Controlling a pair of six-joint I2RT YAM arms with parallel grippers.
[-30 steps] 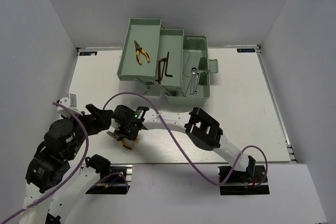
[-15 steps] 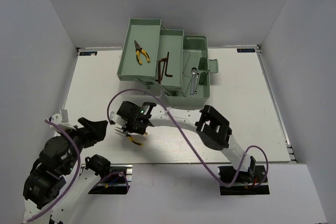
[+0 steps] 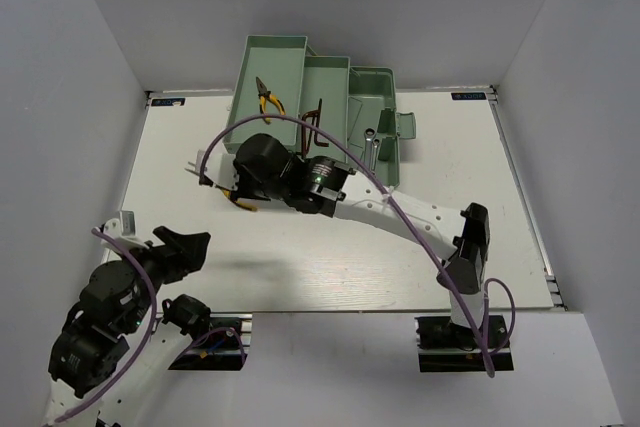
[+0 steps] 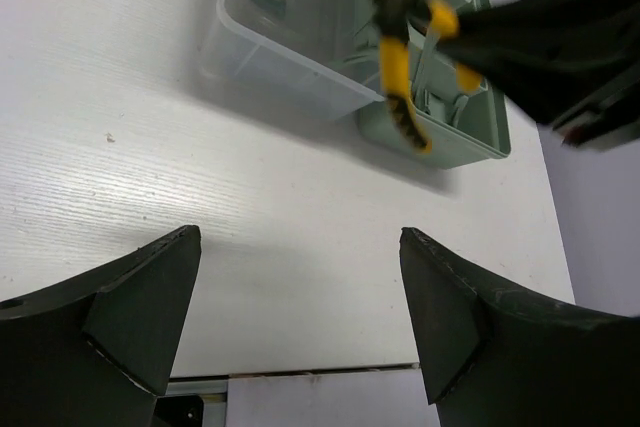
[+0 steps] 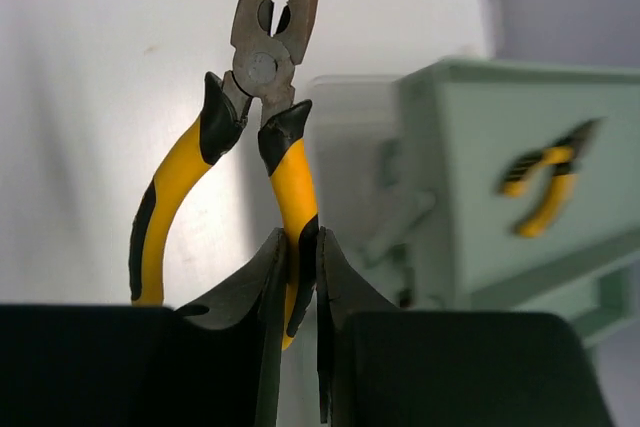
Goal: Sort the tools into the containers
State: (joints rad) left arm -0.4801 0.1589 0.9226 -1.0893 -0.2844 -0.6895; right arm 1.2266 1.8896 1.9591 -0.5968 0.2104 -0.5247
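Observation:
My right gripper (image 3: 233, 191) is shut on one handle of yellow-handled pliers (image 3: 241, 200) and holds them above the table, just in front of the left end of the mint-green toolbox (image 3: 385, 169). In the right wrist view the pliers (image 5: 262, 67) hang nose away from the closed fingers (image 5: 335, 277). A second pair of pliers (image 3: 268, 100) lies in the top tray. Two hex keys (image 3: 313, 128) lie in the middle tray and silver wrenches (image 3: 370, 146) in the base bin. My left gripper (image 3: 196, 240) is open and empty over the near left table.
A translucent open bin stands on the table beside the base bin (image 4: 450, 137). The table's near edge (image 4: 320, 375) is just below the left fingers (image 4: 150, 297). White walls enclose the table on three sides.
My right gripper has lifted the pliers from the near left table and carried them away toward the toolbox. My left arm has barely moved.

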